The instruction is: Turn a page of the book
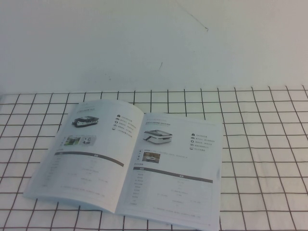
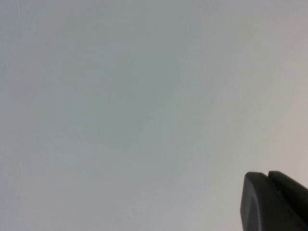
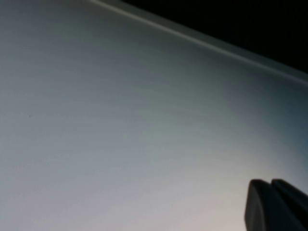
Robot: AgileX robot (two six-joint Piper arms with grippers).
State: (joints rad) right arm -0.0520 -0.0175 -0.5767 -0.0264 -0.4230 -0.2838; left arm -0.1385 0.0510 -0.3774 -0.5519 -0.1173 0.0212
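The book (image 1: 127,166) is seen lying open and flat on the checked cloth (image 1: 260,144) that covers the worktop, its near edge close to the robot's side and its spine running away towards the pale wall (image 1: 154,43). Neither arm is seen in the high view.

The page (image 1: 175,173) to be turned is judged to be the right-hand leaf, just right of the spine. It is expected to be very light, thin and limp, with a glossy, slippery surface; it may be creased if pinched hard, and the leaf beneath may be dragged along. A hold is best taken at the outer free edge or near corner, farthest from the spine, where the leaf can be peeled up. The booklet itself is light enough to be shifted on the cloth.

The left end effector (image 2: 274,202) is shown only as a dark tip against a blank surface, well away from the book; its opening cannot be told. The right end effector (image 3: 276,204) is likewise away from the book but moving, fully closed and holding nothing.
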